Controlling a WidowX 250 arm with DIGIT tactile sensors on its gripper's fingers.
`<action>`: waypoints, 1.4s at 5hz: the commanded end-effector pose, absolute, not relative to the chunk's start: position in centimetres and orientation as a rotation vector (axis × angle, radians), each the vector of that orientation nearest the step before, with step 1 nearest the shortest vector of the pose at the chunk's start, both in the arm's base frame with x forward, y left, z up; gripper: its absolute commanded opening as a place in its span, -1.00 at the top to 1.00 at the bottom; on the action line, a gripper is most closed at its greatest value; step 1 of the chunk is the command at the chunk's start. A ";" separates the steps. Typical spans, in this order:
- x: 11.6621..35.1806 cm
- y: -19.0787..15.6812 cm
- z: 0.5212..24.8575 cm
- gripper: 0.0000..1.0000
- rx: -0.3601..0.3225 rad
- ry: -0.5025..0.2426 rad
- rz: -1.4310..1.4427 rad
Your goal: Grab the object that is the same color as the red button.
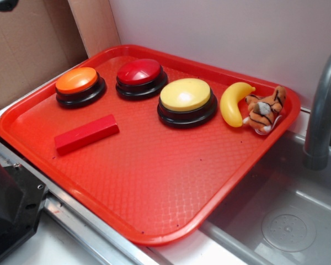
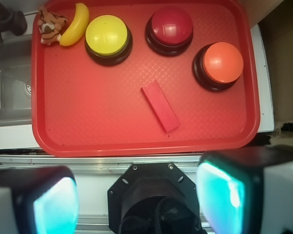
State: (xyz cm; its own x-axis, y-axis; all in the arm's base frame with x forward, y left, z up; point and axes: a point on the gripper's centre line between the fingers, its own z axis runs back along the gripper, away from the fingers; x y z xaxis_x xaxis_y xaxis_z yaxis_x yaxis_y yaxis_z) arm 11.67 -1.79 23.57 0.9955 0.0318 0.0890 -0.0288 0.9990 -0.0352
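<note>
Progress: nothing grasped yet. Red block (image 2: 160, 106) lies flat on the red tray (image 2: 136, 141), in front of the red button (image 2: 169, 28) and beside the orange button (image 2: 220, 65), untouched. Fingers (image 2: 136, 195) stand wide apart, empty, high above the tray's near edge. Left to do: approach, descent, closing, lift.

We are seeing the red block (image 1: 86, 133) (image 2: 160, 106) lying flat and bare on the tray, a plain bar set at a slant. The red button (image 1: 139, 72) (image 2: 170, 25), glossy-domed on its black base, is sitting well apart from it.
</note>
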 end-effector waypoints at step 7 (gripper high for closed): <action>18.3 3.5 5.7 -1.00 0.084 -0.262 -0.227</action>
State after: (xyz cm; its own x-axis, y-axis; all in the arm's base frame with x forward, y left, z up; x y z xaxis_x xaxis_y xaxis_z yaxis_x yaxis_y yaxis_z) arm 17.63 3.42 4.81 0.9515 -0.2311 0.2031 0.2143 0.9715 0.1012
